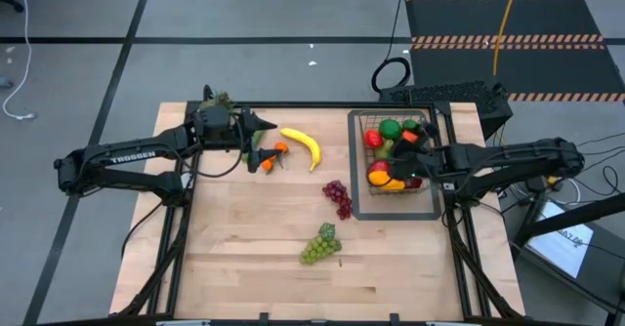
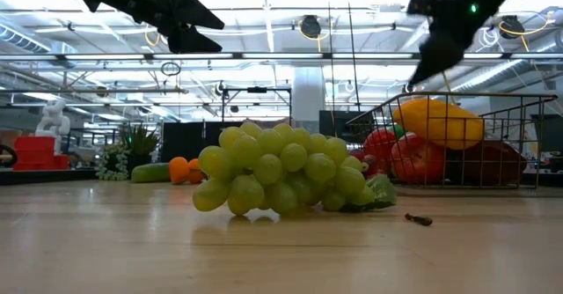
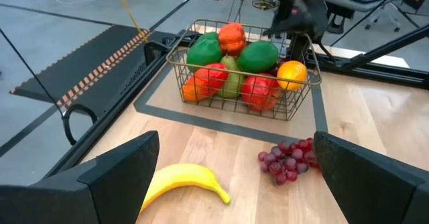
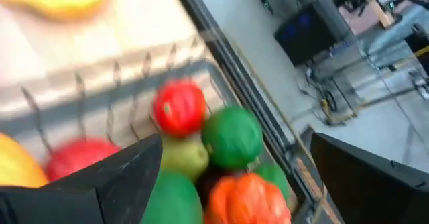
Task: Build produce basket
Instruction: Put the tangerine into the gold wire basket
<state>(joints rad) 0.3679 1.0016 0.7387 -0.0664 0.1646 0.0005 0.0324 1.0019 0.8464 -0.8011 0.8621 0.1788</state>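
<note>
The wire basket (image 1: pixel 398 160) stands on the table's far right on a flat tray (image 1: pixel 395 212). It is filled with red, green, orange and yellow produce (image 3: pixel 234 63). My right gripper (image 4: pixel 236 142) hangs open above this produce, touching nothing. On the wood lie a banana (image 1: pixel 303 146), purple grapes (image 1: pixel 338 198), green grapes (image 1: pixel 319 245), and two orange pieces with a green cucumber (image 1: pixel 269 158). My left gripper (image 3: pixel 236 143) is open, raised above the table at the far left, just left of the banana.
A small leafy plant (image 1: pixel 217 100) stands at the far left edge behind my left arm. Bare wood (image 1: pixel 244 238) lies across the table's near half, apart from the green grapes. A small dark bit (image 2: pixel 419 219) lies near the front.
</note>
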